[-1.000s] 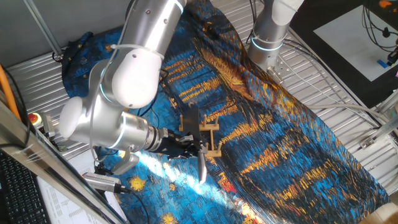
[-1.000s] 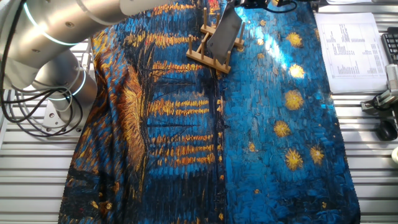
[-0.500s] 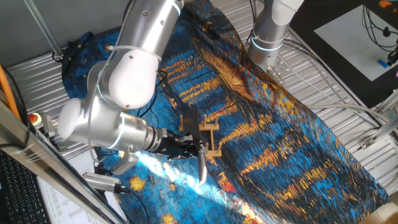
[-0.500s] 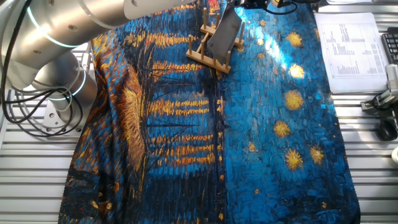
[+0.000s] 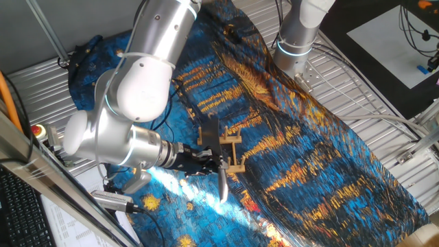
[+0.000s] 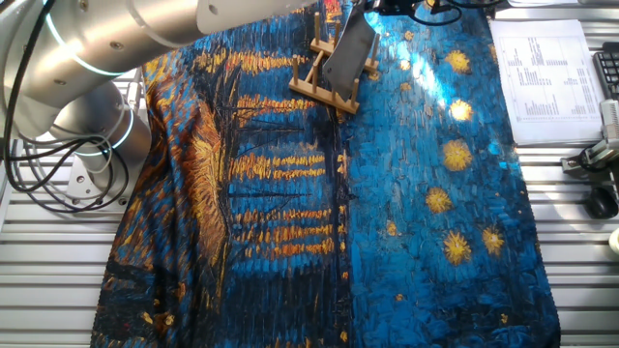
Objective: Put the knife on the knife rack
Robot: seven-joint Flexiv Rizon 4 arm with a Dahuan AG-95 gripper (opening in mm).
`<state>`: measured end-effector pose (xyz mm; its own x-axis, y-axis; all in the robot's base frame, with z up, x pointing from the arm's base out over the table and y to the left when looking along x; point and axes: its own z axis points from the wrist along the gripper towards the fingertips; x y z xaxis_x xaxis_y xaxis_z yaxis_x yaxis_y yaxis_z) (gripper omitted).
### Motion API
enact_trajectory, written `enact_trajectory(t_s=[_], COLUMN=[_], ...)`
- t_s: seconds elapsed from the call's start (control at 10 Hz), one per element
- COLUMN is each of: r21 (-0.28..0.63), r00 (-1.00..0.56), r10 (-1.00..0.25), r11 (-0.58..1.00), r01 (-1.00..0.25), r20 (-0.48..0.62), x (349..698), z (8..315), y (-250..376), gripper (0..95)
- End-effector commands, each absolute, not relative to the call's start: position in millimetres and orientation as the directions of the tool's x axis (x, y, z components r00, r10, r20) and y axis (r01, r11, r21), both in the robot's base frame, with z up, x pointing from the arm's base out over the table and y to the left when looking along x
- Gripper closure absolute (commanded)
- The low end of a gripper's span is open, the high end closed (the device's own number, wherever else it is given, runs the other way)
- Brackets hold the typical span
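The knife rack [image 5: 232,149] is a small tan wooden frame with upright pegs on the painted cloth; it also shows in the other fixed view [image 6: 327,79]. The knife's broad grey blade [image 5: 223,186] stands on edge against the rack, and in the other fixed view the knife [image 6: 349,52] rests between the pegs. My gripper [image 5: 208,162] is shut on the knife's handle end, just left of the rack. In the other fixed view the gripper [image 6: 385,6] is mostly cut off by the top edge.
A blue and orange painted cloth [image 6: 387,213] covers the table. Printed paper sheets [image 6: 546,68] and a black clamp [image 6: 600,159] lie at the right edge. A second arm's base [image 5: 296,41] stands at the far side. The silver arm's base [image 6: 92,135] and cables are at the left.
The arm's upper links have shifted slightly to the left. The gripper, knife and rack stay where they were.
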<state>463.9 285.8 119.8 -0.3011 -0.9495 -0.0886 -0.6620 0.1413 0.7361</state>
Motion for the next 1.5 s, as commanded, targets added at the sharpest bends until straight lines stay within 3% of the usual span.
enact_trajectory(t_s=[0.1,1.5], r21=[0.741,0.801], r00=[-0.301,-0.267], r10=[-0.95,-0.959], r11=[0.139,0.087], r01=[-0.656,-0.593], r20=[-0.088,-0.093], x=[464.0,464.5], z=[119.2,113.6], y=[285.4,285.0], gripper=[95.0,95.0])
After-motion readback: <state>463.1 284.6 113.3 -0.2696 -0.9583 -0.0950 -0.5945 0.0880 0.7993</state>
